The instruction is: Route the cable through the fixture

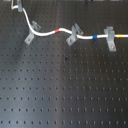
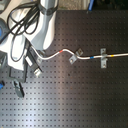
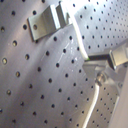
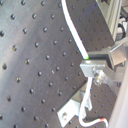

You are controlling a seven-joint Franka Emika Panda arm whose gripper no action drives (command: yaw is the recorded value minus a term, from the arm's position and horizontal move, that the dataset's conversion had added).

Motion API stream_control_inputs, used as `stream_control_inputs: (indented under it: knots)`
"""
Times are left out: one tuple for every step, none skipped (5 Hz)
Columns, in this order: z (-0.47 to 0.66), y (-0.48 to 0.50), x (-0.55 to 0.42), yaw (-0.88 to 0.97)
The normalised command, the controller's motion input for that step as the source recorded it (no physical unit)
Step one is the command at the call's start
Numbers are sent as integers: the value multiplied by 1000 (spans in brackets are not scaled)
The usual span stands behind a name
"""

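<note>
Breadboard (image 1: 65, 95), black and perforated, is filling both exterior views. The cable (image 1: 47, 33) is lying across it, passing through the fixture (image 1: 73, 35) and up to the gripper (image 2: 31, 66), whose fingers (image 4: 95, 64) are pinching the cable's far end.

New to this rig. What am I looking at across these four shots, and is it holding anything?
It is one robot arm over a black perforated metal board. Two pictures come from fixed cameras off the arm; the other two come from cameras riding on its gripper.

On the board lies a thin white cable with red, blue and yellow bands. In both exterior views it runs past several grey clips. The small slanted grey metal clip with a forked top sits mid-way, and a broader upright grey bracket stands toward the first exterior view's right.

In the second wrist view the gripper appears to pinch the cable.
</note>
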Motion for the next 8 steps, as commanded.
stream_control_inputs:
  knots:
    - [-235,89,322,100]
    - [-222,43,336,129]
    - [-2,-368,-72,-203]
    - [-1,-505,-109,-411]
    - [51,-84,-75,-183]
    - [215,1,-12,-200]
    - [363,189,-83,-43]
    - [436,321,-101,0]
